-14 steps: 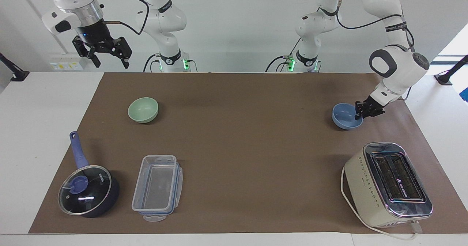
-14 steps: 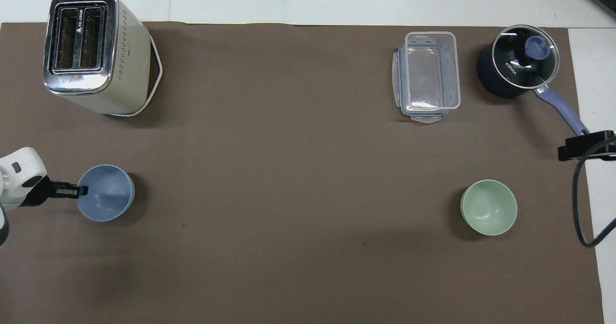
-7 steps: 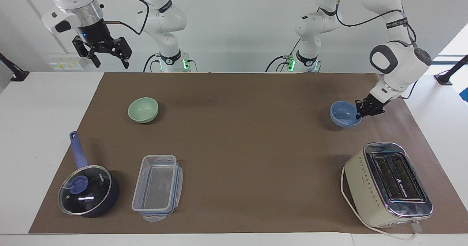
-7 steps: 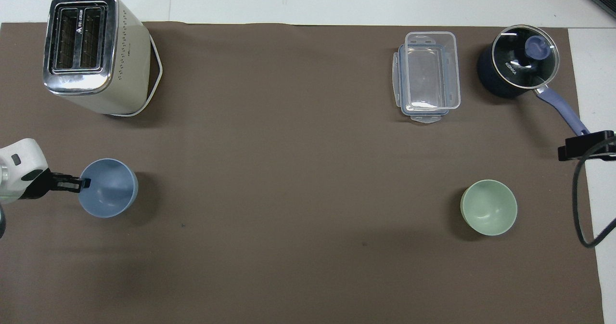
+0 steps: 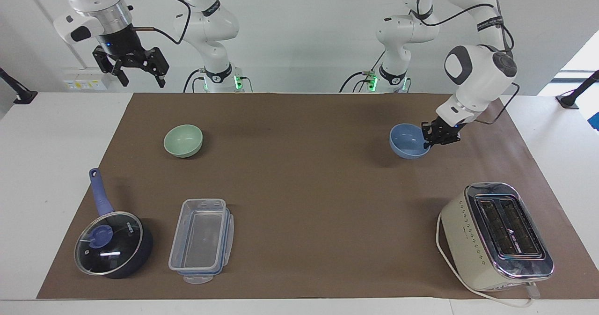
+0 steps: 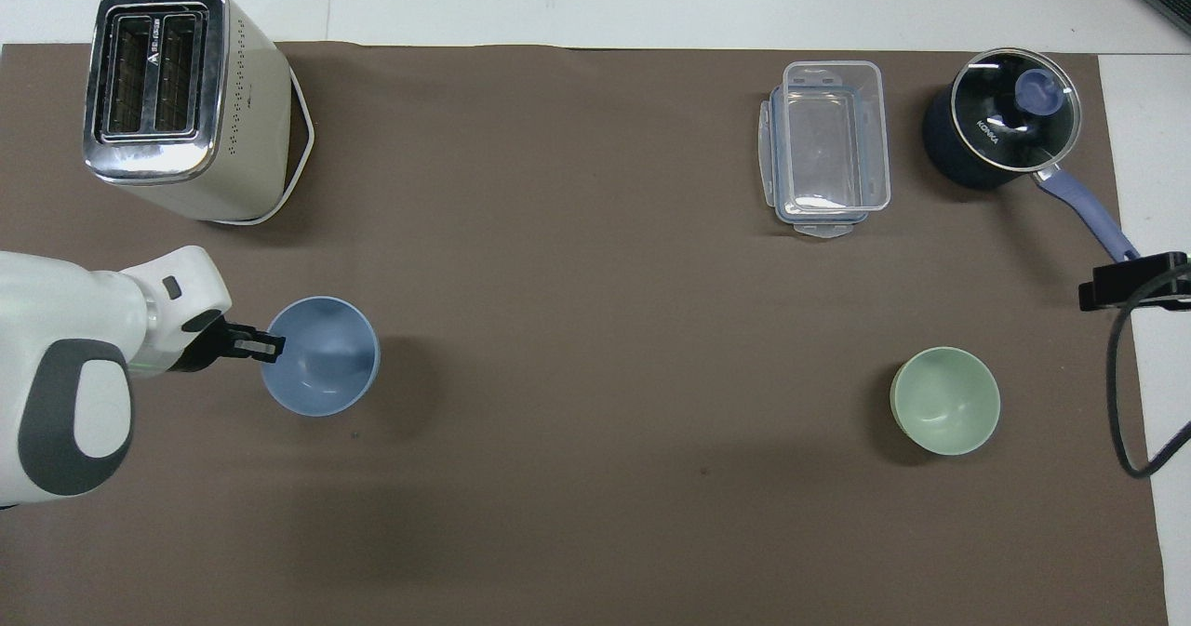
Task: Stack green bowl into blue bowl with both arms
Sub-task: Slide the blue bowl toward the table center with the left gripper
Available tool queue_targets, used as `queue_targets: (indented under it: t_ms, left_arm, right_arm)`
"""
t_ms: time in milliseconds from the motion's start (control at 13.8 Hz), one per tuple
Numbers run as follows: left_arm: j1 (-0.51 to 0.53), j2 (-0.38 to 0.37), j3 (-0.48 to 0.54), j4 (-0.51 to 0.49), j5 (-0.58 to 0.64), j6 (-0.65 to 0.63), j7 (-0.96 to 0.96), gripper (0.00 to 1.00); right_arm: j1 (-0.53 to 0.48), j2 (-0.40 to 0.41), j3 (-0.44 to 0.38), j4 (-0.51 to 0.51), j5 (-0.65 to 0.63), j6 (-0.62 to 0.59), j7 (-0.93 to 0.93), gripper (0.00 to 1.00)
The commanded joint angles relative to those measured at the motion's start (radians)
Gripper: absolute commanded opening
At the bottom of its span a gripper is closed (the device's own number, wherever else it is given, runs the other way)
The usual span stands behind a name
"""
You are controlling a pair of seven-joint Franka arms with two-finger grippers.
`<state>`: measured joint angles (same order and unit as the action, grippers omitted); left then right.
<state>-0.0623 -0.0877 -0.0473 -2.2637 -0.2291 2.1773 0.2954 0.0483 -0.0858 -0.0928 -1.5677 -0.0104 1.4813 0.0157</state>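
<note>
Facing view: right of centre, the left gripper (image 5: 428,142) has its fingers clamped on the blue bowl's (image 5: 408,142) rim, the bowl held above the counter (image 5: 304,174). Centre left, the green bowl (image 5: 183,140) sits alone. Upper left, the right gripper (image 5: 138,75) hangs with fingers spread, holding nothing.

Overhead view: the blue bowl (image 6: 320,355) is centre left, pinched by the left gripper (image 6: 272,348); the green bowl (image 6: 945,400) lies at right.

There are two bowls: one green bowl (image 5: 183,140) (image 6: 945,401) and one blue bowl (image 5: 409,140) (image 6: 320,355). There is one toaster (image 5: 497,235) (image 6: 177,98), with two slots on its top. There is one saucepan (image 5: 113,243) (image 6: 1003,129) with one glass lid, and one clear plastic container (image 5: 201,240) (image 6: 826,147). One brown mat (image 5: 309,184) (image 6: 577,328) covers the worktop. Two robot arms are there, each with one pincer: the left pincer (image 5: 438,135) (image 6: 249,344) and the right pincer (image 5: 132,67).
</note>
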Motion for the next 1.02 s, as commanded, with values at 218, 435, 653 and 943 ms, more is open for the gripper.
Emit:
queue_targets:
  t_ms: [218,435,653,943]
  left_arm:
    - [-0.311,0.074,0.015,0.003,-0.015,0.209,-0.416,0.0]
    - [-0.462,0.146,0.015,0.03,-0.015,0.303,-0.602,0.0]
    - [-0.527,0.174,0.014,0.029,-0.015,0.329,-0.631,0.0]
    - [-0.565,0.204,0.014,0.032,-0.015,0.345,-0.628,0.0]
  right_arm:
    - [-0.01,-0.005,0.008,0.006,0.001,-0.015,-0.006,1.0]
    - [-0.013,-0.014,-0.005,0.011,0.001,-0.018,-0.003,1.0]
    - [-0.011,-0.014,-0.005,0.011,0.001,-0.018,-0.008,1.0]
    - [-0.013,-0.022,-0.007,-0.044,0.003,0.003,-0.026,1.0]
